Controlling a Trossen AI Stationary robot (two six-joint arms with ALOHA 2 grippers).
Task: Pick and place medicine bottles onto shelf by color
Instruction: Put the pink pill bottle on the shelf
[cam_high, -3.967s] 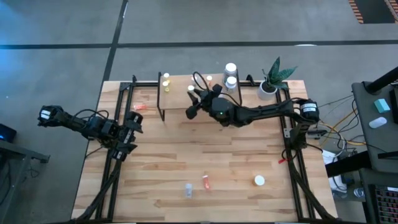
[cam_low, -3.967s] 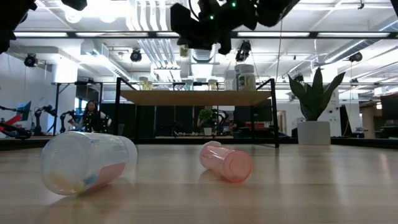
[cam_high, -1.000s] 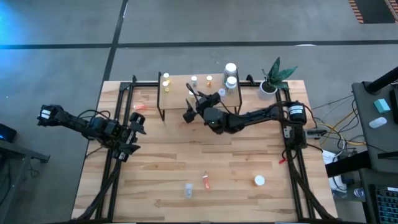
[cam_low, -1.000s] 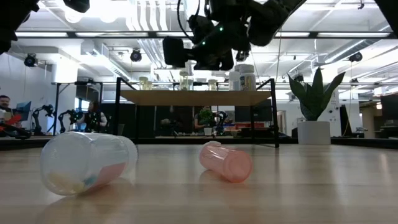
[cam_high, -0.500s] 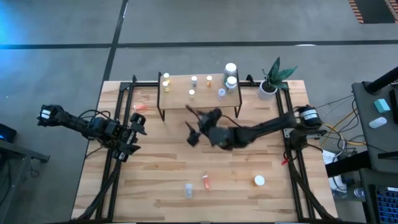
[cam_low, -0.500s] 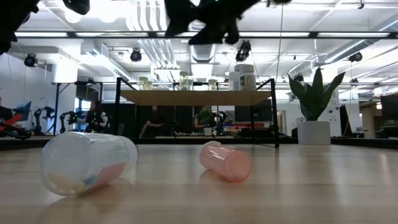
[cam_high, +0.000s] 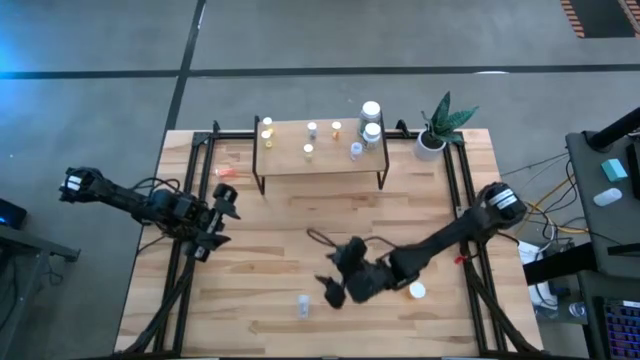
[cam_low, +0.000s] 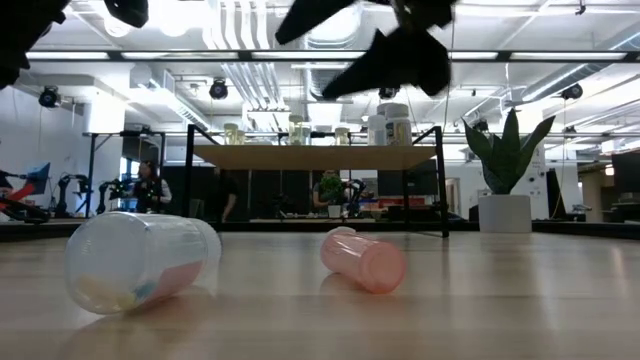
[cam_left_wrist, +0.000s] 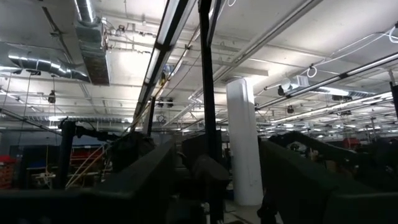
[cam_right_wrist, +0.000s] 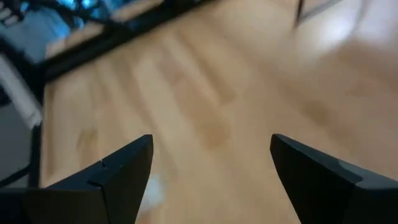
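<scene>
Your right claw (cam_high: 335, 287) hangs empty with its fingers apart, over the front of the table (cam_high: 260, 240), near the pink bottle (cam_low: 363, 260) and the clear bottle (cam_high: 302, 305) lying there. I think you are going for the next bottle. Drop down, close on it, then carry it to the shelf (cam_high: 290, 160). Your left claw (cam_high: 222, 212) waits open at the table's left edge.
</scene>
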